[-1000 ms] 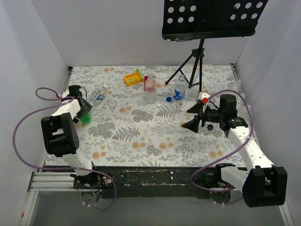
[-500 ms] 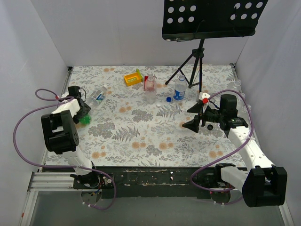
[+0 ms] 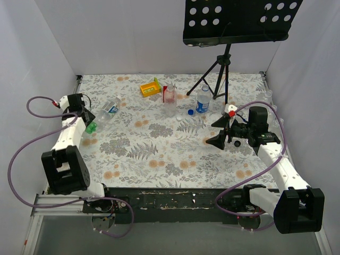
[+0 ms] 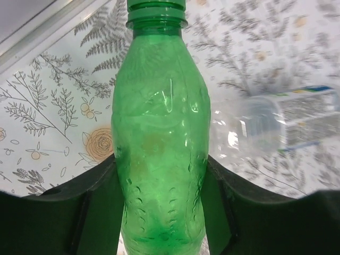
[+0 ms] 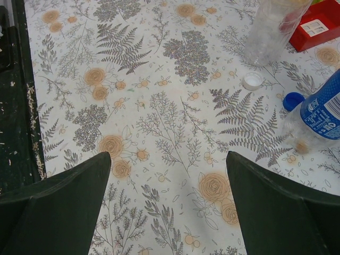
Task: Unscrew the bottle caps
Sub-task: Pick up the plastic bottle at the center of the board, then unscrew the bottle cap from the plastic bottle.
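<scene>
The green bottle (image 4: 159, 133) fills the left wrist view, its neck pointing away from the camera, and my left gripper (image 4: 161, 159) is shut on its body with both jaws pressed to its sides. From above, that gripper (image 3: 85, 119) holds the green bottle (image 3: 91, 127) at the table's left edge. A clear bottle (image 3: 109, 111) lies beside it. My right gripper (image 3: 217, 132) hangs open over bare cloth with nothing between its fingers. A loose white cap (image 5: 252, 81) and a blue cap (image 5: 292, 100) lie near a blue-labelled bottle (image 5: 319, 114).
A pinkish bottle (image 3: 169, 94) stands at the back centre, next to a yellow box (image 3: 150, 87) and a red box (image 5: 319, 24). A black tripod (image 3: 218, 79) with a music stand rises at the back right. White walls close in both sides.
The left arm has swung toward the left wall and its jaws have closed on the green bottle, which has shifted slightly. The right arm has not moved.
</scene>
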`<state>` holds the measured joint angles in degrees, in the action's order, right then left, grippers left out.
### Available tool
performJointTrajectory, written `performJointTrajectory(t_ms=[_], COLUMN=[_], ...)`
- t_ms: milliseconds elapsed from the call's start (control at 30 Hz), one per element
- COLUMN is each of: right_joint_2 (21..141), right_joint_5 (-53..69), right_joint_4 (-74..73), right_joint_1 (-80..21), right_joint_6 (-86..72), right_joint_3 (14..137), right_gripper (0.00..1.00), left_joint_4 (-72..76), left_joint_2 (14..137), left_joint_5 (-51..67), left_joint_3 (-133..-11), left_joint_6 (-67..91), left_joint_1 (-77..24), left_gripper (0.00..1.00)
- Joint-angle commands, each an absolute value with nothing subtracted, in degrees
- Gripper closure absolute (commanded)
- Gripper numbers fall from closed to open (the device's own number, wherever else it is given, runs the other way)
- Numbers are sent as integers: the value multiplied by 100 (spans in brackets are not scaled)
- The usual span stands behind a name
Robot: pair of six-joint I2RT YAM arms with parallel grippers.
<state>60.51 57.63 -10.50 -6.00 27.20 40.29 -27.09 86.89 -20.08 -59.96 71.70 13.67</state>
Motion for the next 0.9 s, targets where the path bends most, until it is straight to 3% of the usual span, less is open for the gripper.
performJointTrajectory(t_ms=[0,333,467,633,867], right_joint_2=[6012,5933,5968,6117,6345], right_joint_5=[5924,6837,6794,6864,7110], right_joint_4=[-1072,-1871,-2441,-4294,-5448], right_joint_1=[-571,-554,-545,-545,-545], right_joint_6=[2786,3909,4341,5509,5476], right_joint_3=[4061,4113,4463,5544,6837], right_gripper=[3,2,2,2,2], left_joint_4=[-2505,-1706,-1249,-608,139], left_joint_2=[7657,5855,5161,4537,4122], left_joint_5=[-1584,2712,3418,4402,5097], left_joint_3=[-5889,-5459,-5125,-4528,-3947], left_joint_6=[6672,5318,4835,4509,4649], left_joint_1=[1397,994,301,-746,-1484], left_gripper=[83,87,88,88,92])
